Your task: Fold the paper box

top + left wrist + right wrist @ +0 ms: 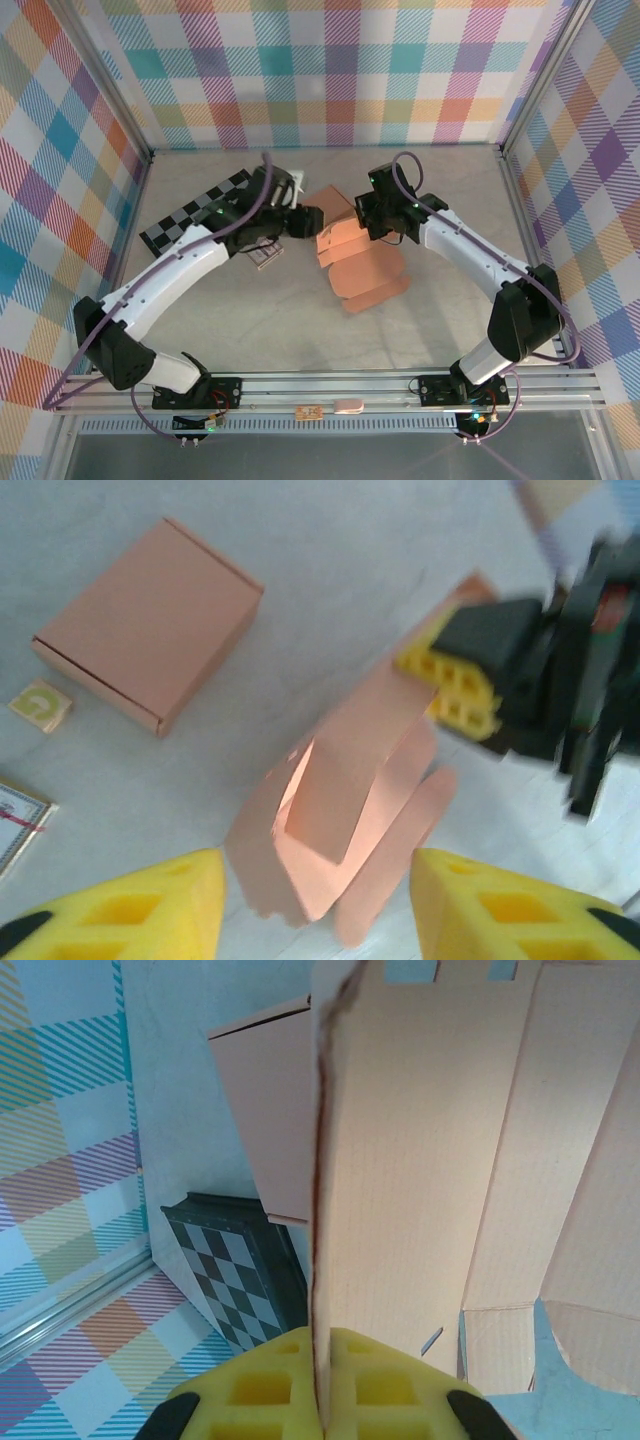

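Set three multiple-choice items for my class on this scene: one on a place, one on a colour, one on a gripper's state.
1. In the top view, the checkerboard lies: A) right of the cardboard; B) left of it; C) on it.
2. The left gripper has pads that are: A) blue; B) red; C) yellow.
3. The right gripper is: A) shut on a cardboard panel; B) open; C) shut on the checkerboard.
Key: B, it sits by the left arm; C, yellow foam shows in the left wrist view; A, its pads pinch the panel's edge.
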Controlling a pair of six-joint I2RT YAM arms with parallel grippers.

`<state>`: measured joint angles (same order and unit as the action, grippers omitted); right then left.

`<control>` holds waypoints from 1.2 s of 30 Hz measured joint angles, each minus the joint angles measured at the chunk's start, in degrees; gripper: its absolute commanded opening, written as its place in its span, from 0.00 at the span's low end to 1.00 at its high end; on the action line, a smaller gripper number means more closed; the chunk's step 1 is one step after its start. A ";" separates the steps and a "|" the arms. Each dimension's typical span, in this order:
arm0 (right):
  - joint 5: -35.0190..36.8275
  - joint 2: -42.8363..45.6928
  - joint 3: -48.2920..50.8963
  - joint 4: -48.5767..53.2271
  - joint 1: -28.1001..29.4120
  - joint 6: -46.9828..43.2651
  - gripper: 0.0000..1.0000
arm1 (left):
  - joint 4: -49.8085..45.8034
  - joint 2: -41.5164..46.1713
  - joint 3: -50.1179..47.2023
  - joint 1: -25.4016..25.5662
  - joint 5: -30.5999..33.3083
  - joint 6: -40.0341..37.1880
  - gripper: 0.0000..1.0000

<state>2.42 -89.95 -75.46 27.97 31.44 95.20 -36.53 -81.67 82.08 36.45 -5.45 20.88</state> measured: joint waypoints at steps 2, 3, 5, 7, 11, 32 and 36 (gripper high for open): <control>-0.17 -0.55 -0.76 0.52 -0.04 0.11 0.00 | 1.07 -0.90 1.09 -1.75 -2.82 2.43 0.46; -0.33 -0.70 -1.03 0.72 -0.04 0.13 0.00 | 1.36 -1.88 1.75 -2.45 -4.48 4.00 0.45; -0.57 -0.76 -1.16 0.94 -0.04 0.17 0.00 | 2.10 -3.96 2.84 -2.91 -7.06 6.71 0.45; -0.63 -0.76 -1.16 1.29 -0.04 0.17 0.00 | 2.56 -6.27 3.69 -2.89 -10.01 9.77 0.46; -0.96 -0.76 -1.16 1.66 -0.04 0.17 0.00 | 2.67 -8.46 3.52 -2.75 -13.88 15.02 0.49; -1.62 -0.79 -1.16 1.46 -0.37 1.42 0.00 | 1.90 -10.64 3.45 0.66 -15.96 19.21 0.50; -1.62 -0.79 -1.16 1.44 -0.48 1.66 0.00 | 1.33 -11.32 3.45 1.44 -15.96 19.45 0.50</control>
<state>0.80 -90.74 -76.62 29.41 30.96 96.86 -35.20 -92.99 85.54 37.89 -21.41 40.34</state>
